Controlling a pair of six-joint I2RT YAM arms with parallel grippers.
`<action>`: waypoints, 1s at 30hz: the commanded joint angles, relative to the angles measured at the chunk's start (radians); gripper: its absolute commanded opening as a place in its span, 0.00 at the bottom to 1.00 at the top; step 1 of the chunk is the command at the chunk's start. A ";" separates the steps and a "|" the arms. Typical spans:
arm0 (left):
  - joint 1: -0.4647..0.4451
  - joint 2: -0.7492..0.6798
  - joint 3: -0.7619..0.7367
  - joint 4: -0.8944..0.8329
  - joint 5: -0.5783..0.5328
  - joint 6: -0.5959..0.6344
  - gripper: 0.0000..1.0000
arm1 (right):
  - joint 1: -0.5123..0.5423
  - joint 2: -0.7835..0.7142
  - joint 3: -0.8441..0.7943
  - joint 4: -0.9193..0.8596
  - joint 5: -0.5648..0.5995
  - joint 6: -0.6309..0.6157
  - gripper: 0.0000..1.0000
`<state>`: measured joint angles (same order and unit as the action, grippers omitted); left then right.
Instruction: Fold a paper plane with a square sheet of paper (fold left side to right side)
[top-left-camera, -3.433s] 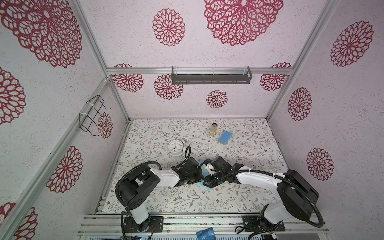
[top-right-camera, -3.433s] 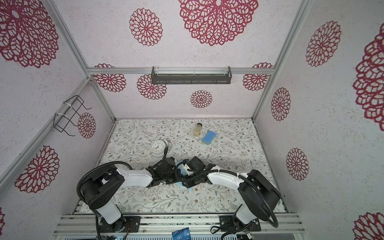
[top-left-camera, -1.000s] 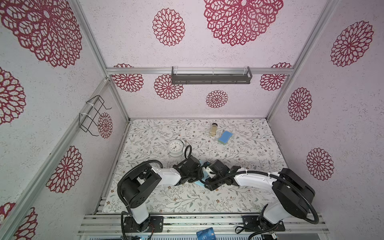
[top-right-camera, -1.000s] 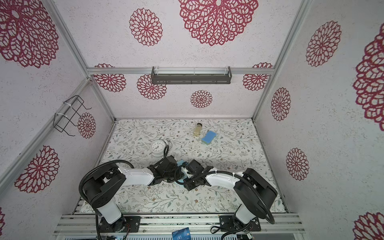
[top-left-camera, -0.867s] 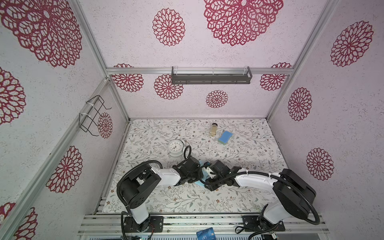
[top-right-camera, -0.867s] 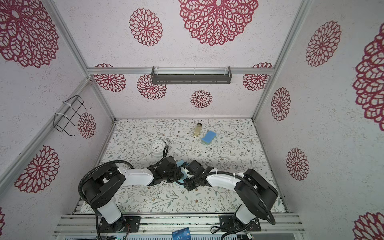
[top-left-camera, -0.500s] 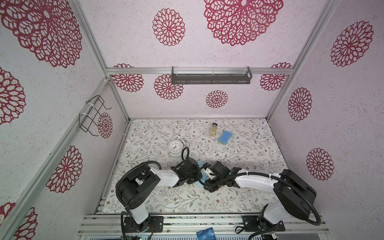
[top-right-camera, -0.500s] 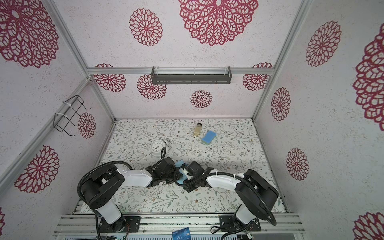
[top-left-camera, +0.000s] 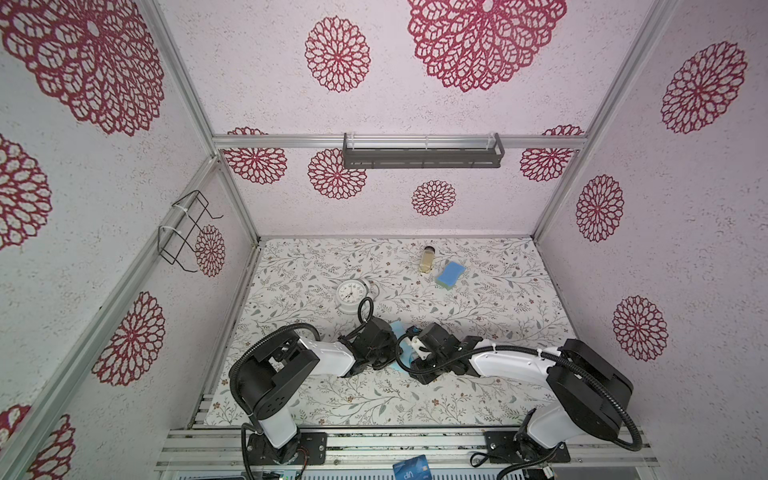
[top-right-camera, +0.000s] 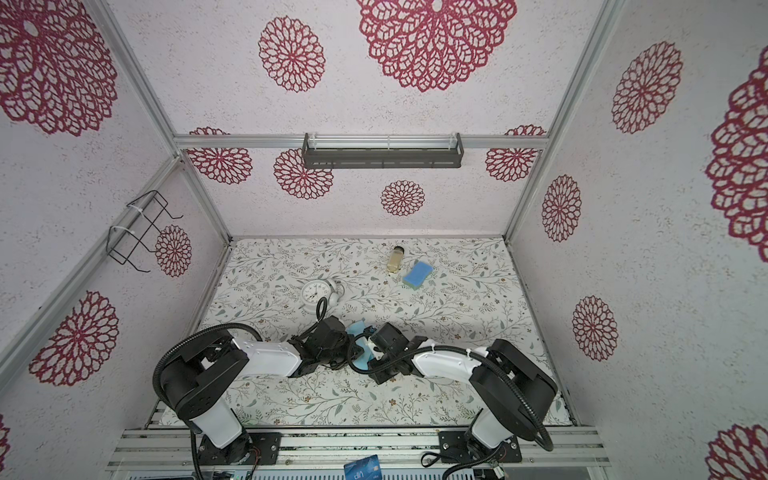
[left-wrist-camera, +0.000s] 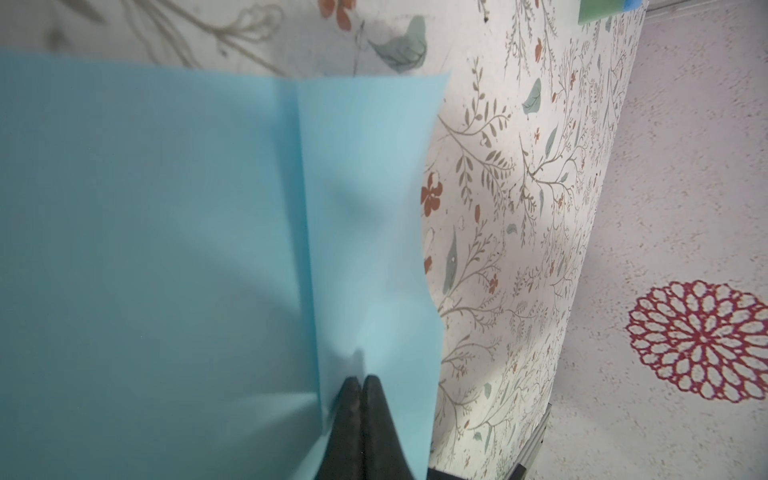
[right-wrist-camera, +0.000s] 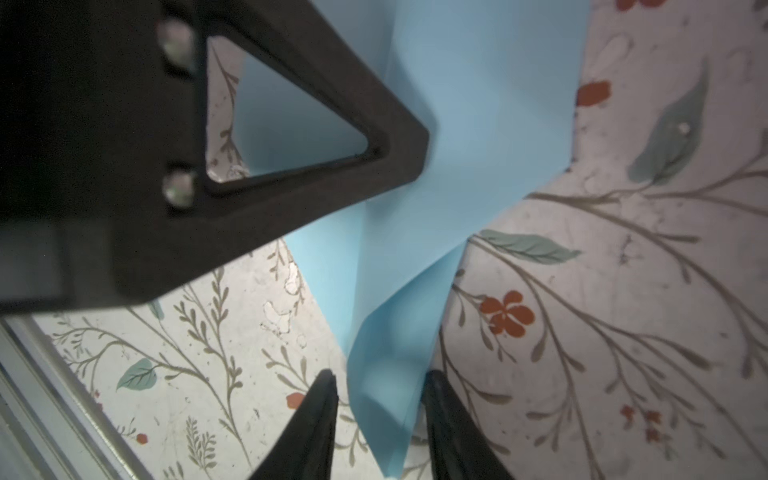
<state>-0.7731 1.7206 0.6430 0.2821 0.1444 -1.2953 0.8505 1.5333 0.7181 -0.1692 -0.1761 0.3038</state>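
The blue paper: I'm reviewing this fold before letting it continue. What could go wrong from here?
The left tool pinches the square sheet of paper shut, so pulling could tear it. The right tool stands open around a buckled edge; closing there may set a stray crease. Both tools sit close and might collide.

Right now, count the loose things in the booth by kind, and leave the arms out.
paper sheet: 1
clock: 1
sponge: 1
bottle: 1
card: 1
Total: 5
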 joint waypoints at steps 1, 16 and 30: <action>0.012 -0.018 -0.021 0.011 -0.008 -0.023 0.00 | 0.005 0.005 -0.035 -0.027 0.039 0.005 0.36; 0.014 -0.092 -0.037 -0.011 0.010 0.064 0.00 | 0.005 -0.002 -0.045 -0.009 0.043 0.022 0.21; -0.054 -0.116 0.047 -0.153 0.044 0.217 0.00 | 0.004 0.001 -0.049 -0.010 0.040 0.018 0.17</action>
<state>-0.8097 1.6108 0.6628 0.1623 0.1783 -1.1271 0.8505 1.5311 0.6945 -0.1226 -0.1383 0.3145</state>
